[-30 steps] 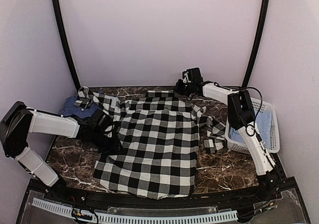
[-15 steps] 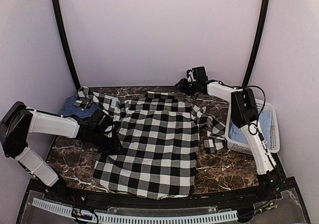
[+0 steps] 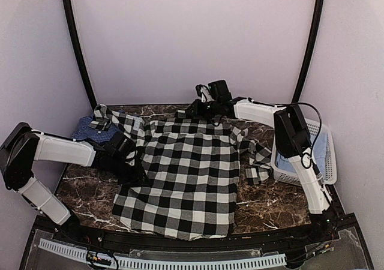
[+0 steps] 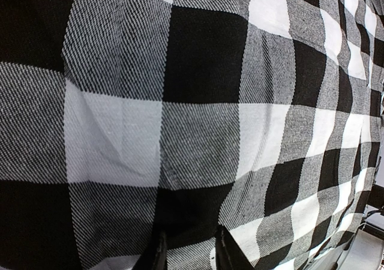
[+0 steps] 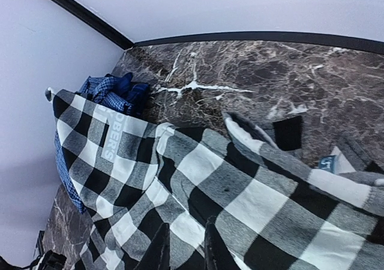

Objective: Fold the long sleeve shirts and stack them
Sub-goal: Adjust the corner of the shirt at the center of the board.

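The black-and-white checked shirt (image 3: 186,168) lies spread flat on the marble table, collar at the back. Its right sleeve (image 3: 258,159) is bunched beside the basket. My left gripper (image 3: 129,156) sits at the shirt's left edge; in the left wrist view the cloth (image 4: 198,132) fills the frame, and the narrow-set jaws of my left gripper (image 4: 189,252) are empty over it. My right gripper (image 3: 201,108) hovers over the collar, and my right gripper (image 5: 185,249) has its jaws close together, empty above the shirt (image 5: 258,204). The dark blue shirt (image 3: 89,130) lies crumpled at the back left (image 5: 111,90).
A white slotted basket (image 3: 327,165) stands at the right edge of the table with a light blue cloth (image 3: 321,147) inside. Bare marble (image 3: 270,204) shows in front of the basket. Walls close the back and both sides.
My right gripper has moved left along the back of the table, from beyond the right shoulder to over the collar. The left arm and the shirt have not moved.
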Controlling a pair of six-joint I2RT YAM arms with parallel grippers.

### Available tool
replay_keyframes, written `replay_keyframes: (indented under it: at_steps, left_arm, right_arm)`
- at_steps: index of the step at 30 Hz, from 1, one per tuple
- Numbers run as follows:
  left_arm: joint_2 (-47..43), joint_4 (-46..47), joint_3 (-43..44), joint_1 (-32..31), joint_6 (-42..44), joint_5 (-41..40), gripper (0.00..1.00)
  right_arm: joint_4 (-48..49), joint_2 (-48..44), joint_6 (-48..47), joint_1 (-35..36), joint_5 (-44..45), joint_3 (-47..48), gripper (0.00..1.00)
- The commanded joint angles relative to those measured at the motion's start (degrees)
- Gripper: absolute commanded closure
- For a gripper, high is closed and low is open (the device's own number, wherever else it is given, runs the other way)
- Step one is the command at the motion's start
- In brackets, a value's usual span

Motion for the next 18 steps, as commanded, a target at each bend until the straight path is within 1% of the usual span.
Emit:
replay_keyframes:
  at_steps: [1,7,10,15,18]
  left_arm:
    - [-0.49,-3.20,-0.95,-0.16,-0.10,-1.49,0.73]
    - [-0.45,-3.23,-1.27,-0.16,-0.25,-1.62,0.73]
    - [-0.37,-3.33,-1.30,-0.16,-0.27,-1.79,0.73]
    - [-0.17,-3.23,-1.37,-0.16,-0.45,-1.71,0.73]
    - [-0.04,-3.03,-1.43,-0.16,-0.58,-1.65,0.73]
  right_arm:
    - [0.52,6.16,0.66,-0.75,-3.69,5.57,0.83]
    - [-0.11,14.57,4.47,-2.04,-5.69,14.15,0.85]
    - [3.03,16.92,8.55,-3.75,-5.71,14.91,0.85]
    - [8.72,21.23,18.69,-6.94,-6.10,17.04,0.86]
    - [12.28,22.48,23.22,-7.86,-5.10,17.01,0.85]
